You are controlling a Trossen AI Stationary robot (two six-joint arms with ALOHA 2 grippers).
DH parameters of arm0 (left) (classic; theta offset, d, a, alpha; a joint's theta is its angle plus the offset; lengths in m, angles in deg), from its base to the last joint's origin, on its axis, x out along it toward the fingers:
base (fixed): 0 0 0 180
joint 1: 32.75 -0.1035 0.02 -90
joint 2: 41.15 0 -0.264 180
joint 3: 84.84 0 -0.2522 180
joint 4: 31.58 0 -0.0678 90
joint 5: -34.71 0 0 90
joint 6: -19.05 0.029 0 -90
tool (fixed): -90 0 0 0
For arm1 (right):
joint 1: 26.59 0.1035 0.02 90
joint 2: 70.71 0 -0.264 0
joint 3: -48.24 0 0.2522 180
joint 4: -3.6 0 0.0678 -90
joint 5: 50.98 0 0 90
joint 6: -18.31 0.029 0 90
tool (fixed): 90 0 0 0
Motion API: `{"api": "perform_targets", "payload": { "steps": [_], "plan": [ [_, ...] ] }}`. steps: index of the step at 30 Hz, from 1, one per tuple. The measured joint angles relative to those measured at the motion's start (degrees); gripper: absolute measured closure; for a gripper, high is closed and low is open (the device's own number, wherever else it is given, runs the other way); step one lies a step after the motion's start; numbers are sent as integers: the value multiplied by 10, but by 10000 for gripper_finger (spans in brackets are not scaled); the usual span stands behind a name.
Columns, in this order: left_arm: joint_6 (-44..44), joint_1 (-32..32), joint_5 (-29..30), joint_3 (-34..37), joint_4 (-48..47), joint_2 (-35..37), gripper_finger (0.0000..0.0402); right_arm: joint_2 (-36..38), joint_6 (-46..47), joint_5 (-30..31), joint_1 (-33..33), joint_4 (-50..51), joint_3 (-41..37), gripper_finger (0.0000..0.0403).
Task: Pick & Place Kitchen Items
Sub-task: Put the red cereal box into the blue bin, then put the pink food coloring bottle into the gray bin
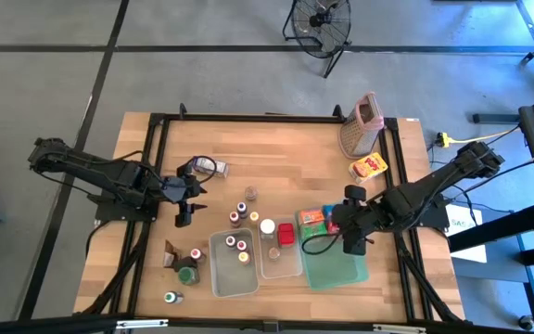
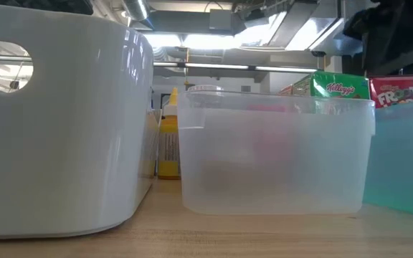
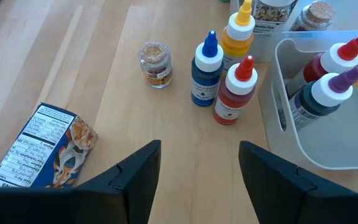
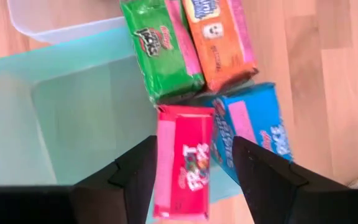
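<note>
Red cereal carton (image 4: 182,163) standing upright between the parted, empty fingers of the right gripper (image 4: 194,177), green carton (image 4: 160,46) beyond it, left gripper (image 3: 199,168) likewise parted, empty.

The right gripper (image 4: 194,168) hangs over the green tray (image 4: 73,106) with its two dark fingers (image 4: 132,177) spread apart, and the red carton (image 4: 182,163) lies between them, not pinched. Just off one finger sits the blue carton (image 4: 253,127), touching the red one's side. Beyond the fingertips lie the green carton (image 4: 160,46) and the orange carton (image 4: 219,37), side by side. A clear tub's (image 4: 55,25) corner shows farther off.
</note>
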Motion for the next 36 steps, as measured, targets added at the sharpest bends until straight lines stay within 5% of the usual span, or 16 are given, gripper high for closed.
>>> {"api": "perform_targets", "payload": {
  "steps": [17, 28, 36],
  "plan": [
    [11, 0, 0, -9, -2, 0, 190, 1, -25, 0, 0, 59, 154, 192],
    [-13, 11, -269, -75, -43, 1, 190, -5, -37, 6, 0, 35, 157, 192],
    [-5, 100, -218, -75, -33, -23, 190, -25, -81, 6, 0, 1, 157, 192]
  ]
}}
